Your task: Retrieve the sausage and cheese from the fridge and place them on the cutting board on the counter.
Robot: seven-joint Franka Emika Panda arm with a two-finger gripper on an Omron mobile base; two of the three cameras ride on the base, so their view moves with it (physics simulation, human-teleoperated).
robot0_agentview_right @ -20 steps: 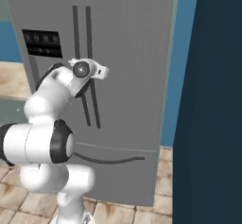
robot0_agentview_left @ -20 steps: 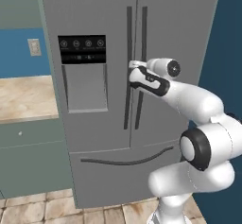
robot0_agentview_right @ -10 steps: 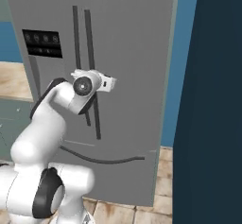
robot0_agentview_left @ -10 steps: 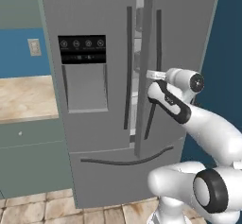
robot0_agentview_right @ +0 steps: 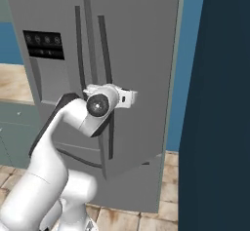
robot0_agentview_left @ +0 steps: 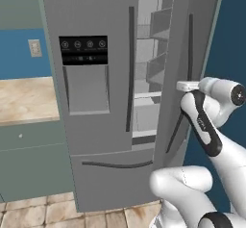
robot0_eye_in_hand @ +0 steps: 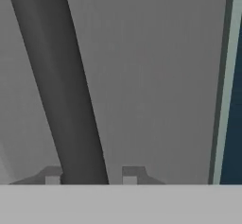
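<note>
At the fridge [robot0_agentview_left: 105,102], I see its right door [robot0_agentview_left: 197,39] swung partly out, with a gap showing pale shelves [robot0_agentview_left: 146,97] and door bins [robot0_agentview_left: 161,25] inside. I cannot make out any sausage or cheese on them from the left base view; the shelves read as bare grey shapes, and much of the inside is hidden behind the door. My gripper [robot0_eye_in_hand: 90,173] sits on the dark bar handle [robot0_eye_in_hand: 61,90] of that door, its two tips on either side of the bar, with a gap between the bar and the right tip. Both base views have the fingers covered by the wrist, so the hand view alone shows the tips. On the far left lies a strip of beige counter [robot0_agentview_left: 26,99], cut off by the frame edge.
</note>
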